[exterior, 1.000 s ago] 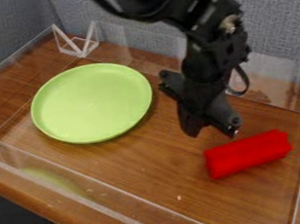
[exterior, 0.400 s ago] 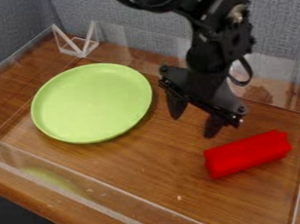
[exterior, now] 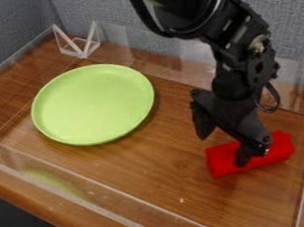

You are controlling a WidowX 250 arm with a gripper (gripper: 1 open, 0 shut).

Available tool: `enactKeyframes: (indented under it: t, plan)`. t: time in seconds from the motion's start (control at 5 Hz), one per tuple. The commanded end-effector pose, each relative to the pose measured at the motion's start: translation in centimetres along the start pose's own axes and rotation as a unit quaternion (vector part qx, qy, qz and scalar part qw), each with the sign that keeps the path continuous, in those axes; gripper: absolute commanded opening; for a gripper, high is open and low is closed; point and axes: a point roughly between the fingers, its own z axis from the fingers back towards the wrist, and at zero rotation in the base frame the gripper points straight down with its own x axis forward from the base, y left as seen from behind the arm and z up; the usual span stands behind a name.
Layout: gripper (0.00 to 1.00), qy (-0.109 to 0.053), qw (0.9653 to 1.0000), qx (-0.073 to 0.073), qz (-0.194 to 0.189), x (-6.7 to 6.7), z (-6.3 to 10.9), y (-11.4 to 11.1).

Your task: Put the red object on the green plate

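The task is barely begun: the red object lies on the wooden tabletop at the near right, well apart from the green plate, which sits bare at the left. The claw hangs over the block with its dark fingers spread wide, one on the far-left side and one reaching down across the block's top (whether either pad actually touches the red surface I cannot tell). Nothing is gripped yet, so the closing, the lift, the carry leftward and the release over the plate all remain, as I judge it.

The block is matte, elongated and soft-cornered. The plate is a smooth lime disc with a shallow raised rim. The tabletop is glossy brown wood, ringed by a clear low wall.
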Motion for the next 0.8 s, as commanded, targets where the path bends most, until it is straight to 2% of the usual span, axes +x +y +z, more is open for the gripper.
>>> enactKeyframes:
  t: [0.0,0.2,0.4,0.6]
  plan:
    - [0.00,-0.014,0.9997,-0.014,-0.012,1.1,-0.1,0.1]
    - [0.00,-0.012,0.9999,-0.009,0.006,1.1,0.3,-0.1]
    - [0.00,-0.022,0.9989,0.010,0.039,1.1,2.6,1.0]
    - [0.00,-0.041,0.9948,0.035,0.087,0.2,5.4,3.6]
